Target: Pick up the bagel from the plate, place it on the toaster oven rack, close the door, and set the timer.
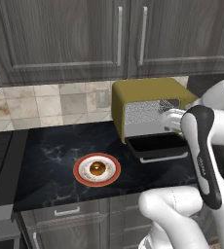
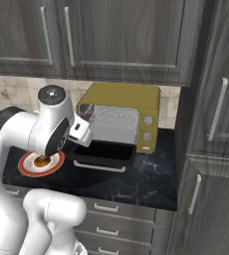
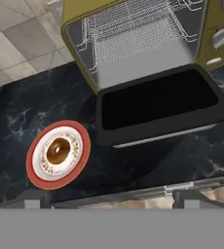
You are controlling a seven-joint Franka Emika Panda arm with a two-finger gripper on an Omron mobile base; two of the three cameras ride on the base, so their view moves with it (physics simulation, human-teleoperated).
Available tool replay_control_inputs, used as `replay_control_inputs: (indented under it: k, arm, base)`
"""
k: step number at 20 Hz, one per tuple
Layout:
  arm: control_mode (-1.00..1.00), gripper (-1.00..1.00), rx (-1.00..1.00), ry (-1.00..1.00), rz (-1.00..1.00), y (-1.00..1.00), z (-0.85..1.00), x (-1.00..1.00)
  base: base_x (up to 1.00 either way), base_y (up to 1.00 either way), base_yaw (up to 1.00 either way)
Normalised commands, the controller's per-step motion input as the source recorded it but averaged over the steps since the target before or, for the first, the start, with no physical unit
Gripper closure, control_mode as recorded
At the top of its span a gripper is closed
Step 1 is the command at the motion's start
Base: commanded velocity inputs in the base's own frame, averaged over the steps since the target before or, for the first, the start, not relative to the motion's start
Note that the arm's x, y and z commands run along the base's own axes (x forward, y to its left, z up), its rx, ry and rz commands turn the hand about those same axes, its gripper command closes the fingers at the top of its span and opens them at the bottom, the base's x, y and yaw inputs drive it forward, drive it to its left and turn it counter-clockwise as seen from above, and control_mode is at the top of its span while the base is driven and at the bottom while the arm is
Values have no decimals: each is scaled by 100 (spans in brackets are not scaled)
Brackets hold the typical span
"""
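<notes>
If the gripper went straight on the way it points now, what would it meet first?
Probably the open door of the toaster oven, lying flat near the middle of the hand view; depth is unclear. The bagel sits off to one side.

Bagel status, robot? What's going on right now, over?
Jaws open, empty, high over the counter. Bagel on plate, untouched. Oven door down, rack bare. Nothing in the way.

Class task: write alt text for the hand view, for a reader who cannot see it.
A bagel sits on a red-rimmed plate on a dark marble counter, left of an olive toaster oven. The oven's door is folded down open, showing the wire rack inside. Two knobs sit on the oven's right side.
</notes>
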Motion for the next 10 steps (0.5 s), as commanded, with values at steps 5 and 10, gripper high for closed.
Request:
replay_control_inputs:
  k: [5,10]
  arm:
    - [-100,-100,25,-2,-17,-5,0,-9]
    - [-100,-100,17,-9,-23,0,0,0]
  base:
    - [0,0,0]
    - [0,0,0]
